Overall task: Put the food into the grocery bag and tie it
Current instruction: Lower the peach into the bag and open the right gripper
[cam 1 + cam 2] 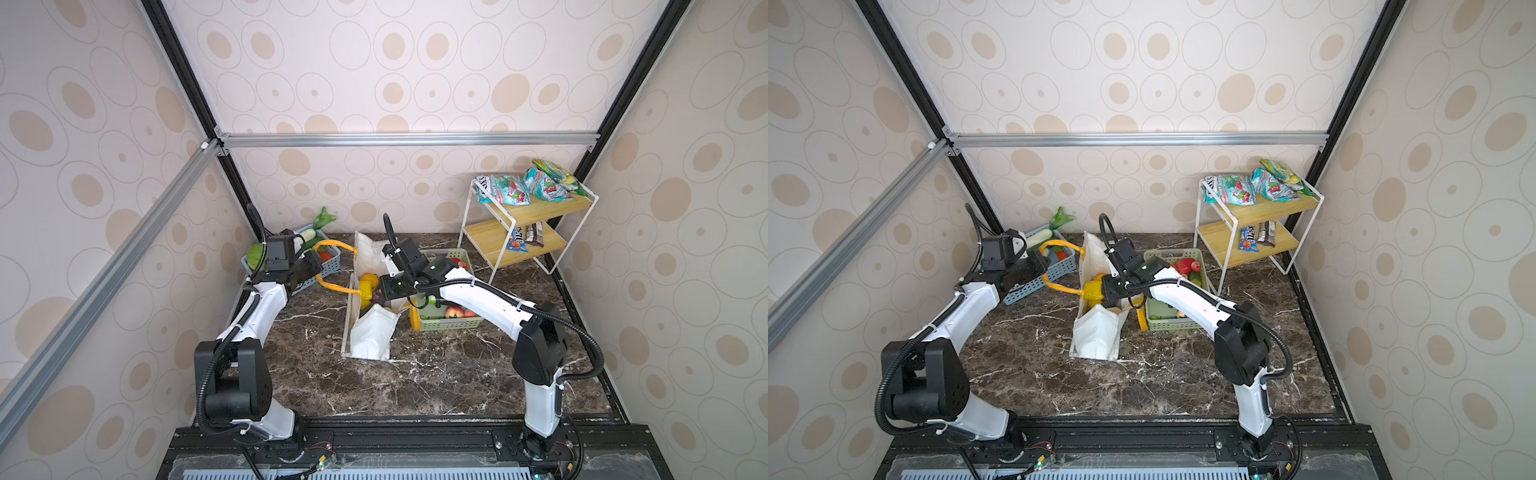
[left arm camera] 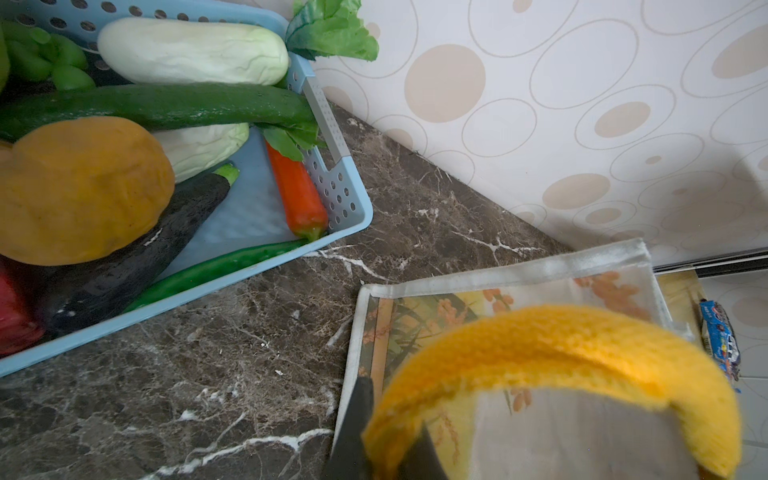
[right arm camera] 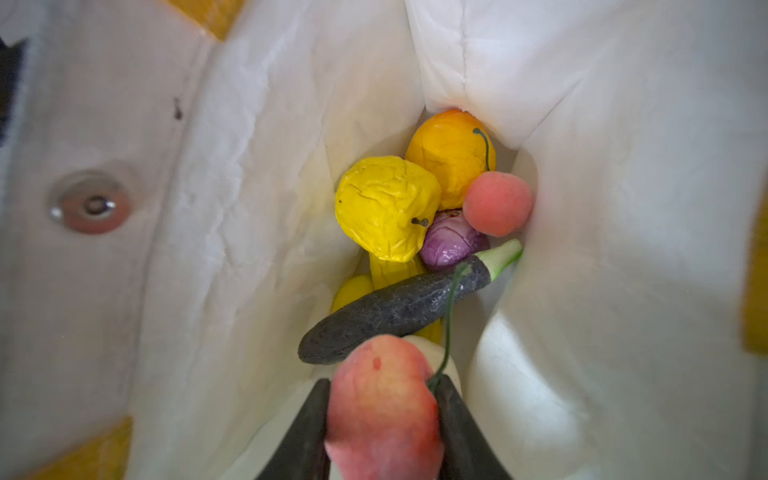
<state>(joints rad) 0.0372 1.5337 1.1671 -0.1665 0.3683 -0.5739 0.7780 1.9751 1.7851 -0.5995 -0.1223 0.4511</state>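
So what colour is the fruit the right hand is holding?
The fruit is pinkish red fading to pale peach; clearest in the right wrist view.

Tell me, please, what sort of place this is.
Most likely a robot test cell dressed as a grocery corner: an aluminium frame with wallpapered panels encloses a marble-look tabletop, a blue basket and a green basket of toy produce flank a grocery bag, and a shelf rack holds snack packets.

**Materials / finish**

Matt creased cloth on the grocery bag (image 3: 249, 208), metal snap (image 3: 93, 203), coarse woven strap handle (image 2: 582, 353). Matt peach (image 3: 382, 407), glossy eggplant (image 3: 395, 311). Polished marble-look worktop (image 1: 415, 382). Smooth perforated plastic basket (image 2: 340, 195). Wood-board shelf (image 1: 540, 214), painted metal frame.
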